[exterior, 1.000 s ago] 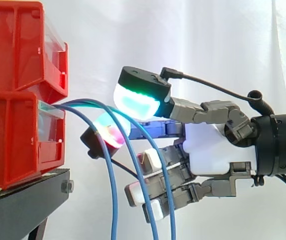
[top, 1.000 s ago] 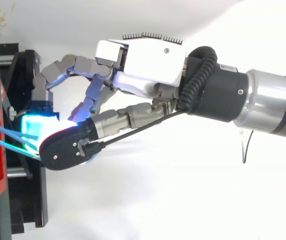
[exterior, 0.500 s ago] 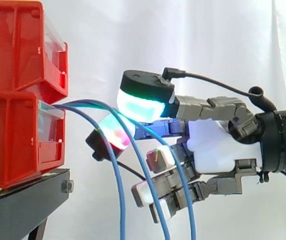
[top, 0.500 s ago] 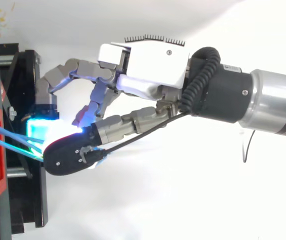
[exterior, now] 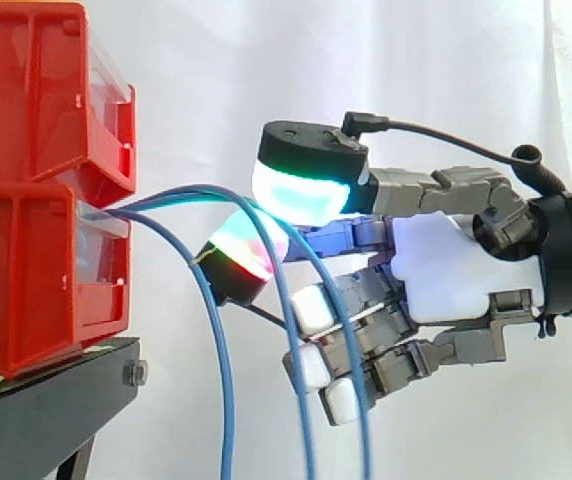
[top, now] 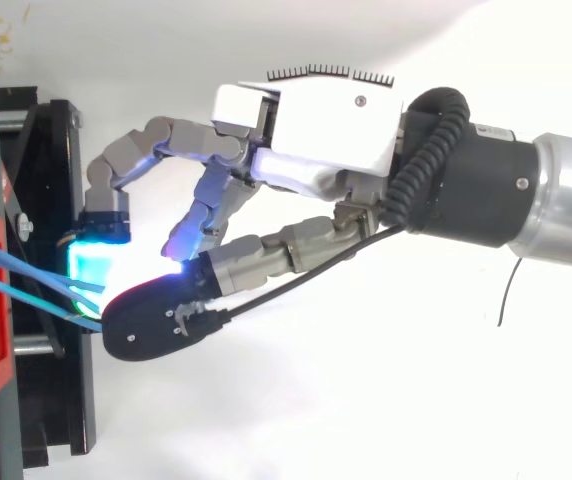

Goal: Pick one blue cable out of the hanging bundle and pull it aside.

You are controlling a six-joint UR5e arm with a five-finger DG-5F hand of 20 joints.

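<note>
Thin, smooth blue cable (exterior: 196, 188) leaves the lower red bin (exterior: 26, 280) running right in a shallow arch, then bends over at the hand (exterior: 446, 270) and drops downward beside the other cables (exterior: 228, 400). Hand pinches it between the glowing green thumb pad (exterior: 301, 195) and a red-green fingertip (exterior: 248, 250). Since a second ago the hand has drawn rightward, away from the glossy plastic bin, lengthening the arch

Leftward, the stacked red bins (exterior: 36, 200) on their black stand (exterior: 56, 395) block the way. Just before them hang blue cables (exterior: 224, 400), crossing the hand (exterior: 456, 285); one blue cable (exterior: 364, 420) seems pinched between its pads. There is open room above and below the hand, before the white curtain (exterior: 366, 70).
</note>
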